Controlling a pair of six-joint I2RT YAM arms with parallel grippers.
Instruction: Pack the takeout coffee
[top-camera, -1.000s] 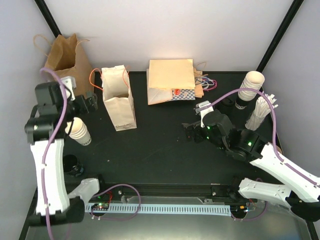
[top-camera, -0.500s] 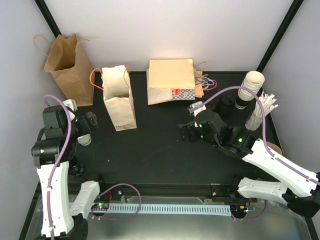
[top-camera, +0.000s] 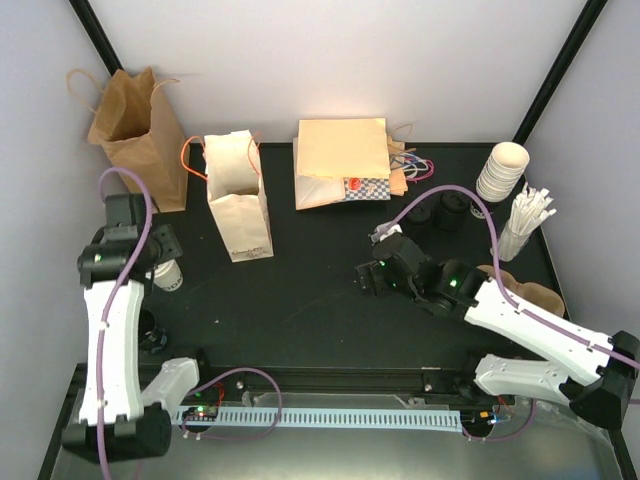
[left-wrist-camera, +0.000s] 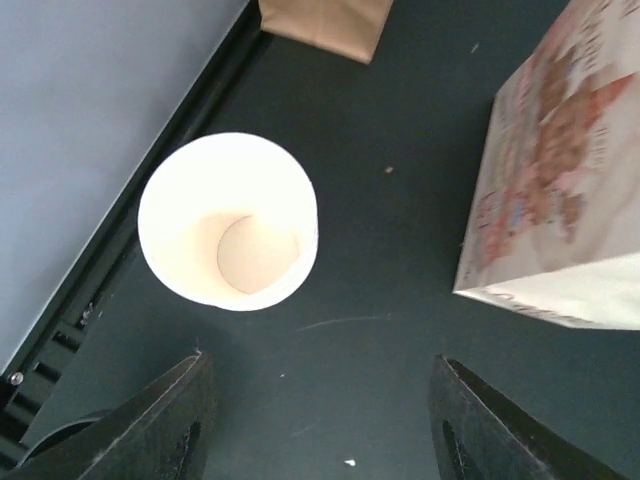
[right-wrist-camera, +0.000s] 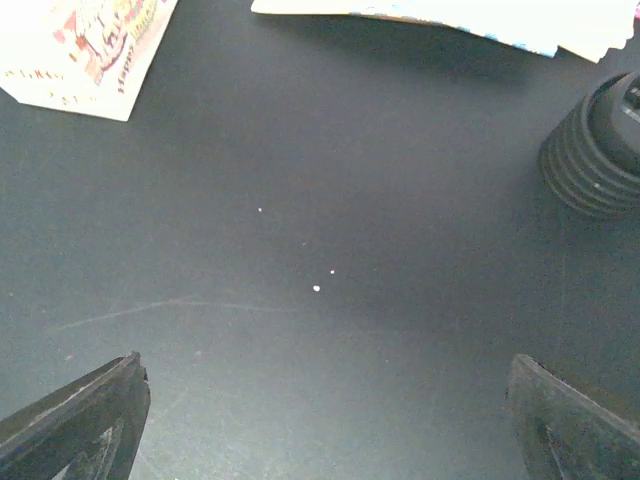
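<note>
A lidless cream-white paper cup (top-camera: 168, 276) (left-wrist-camera: 228, 220) stands upright at the table's left edge; its inside looks bare. No lidded takeout coffee shows in any view. My left gripper (top-camera: 157, 260) (left-wrist-camera: 330, 440) hangs just over the cup's near side, open, with only bare table between its fingers (left-wrist-camera: 185, 420). My right gripper (top-camera: 368, 275) (right-wrist-camera: 325, 430) hovers well above the middle of the table, open and holding nothing.
An upright brown bag (top-camera: 135, 125) and a white printed bag (top-camera: 238, 200) (left-wrist-camera: 560, 180) stand behind the cup. A flat bag (top-camera: 342, 160) lies at the back. Stacked cups (top-camera: 502, 170), black lid stacks (top-camera: 440, 212) (right-wrist-camera: 600, 150), stirrers (top-camera: 525, 220) and a cardboard carrier (top-camera: 525, 290) fill the right side.
My left arm swung down and forward until its gripper hung over the cup, and its jaws narrowed somewhat. The right arm slid left and lower. The cup stayed put.
</note>
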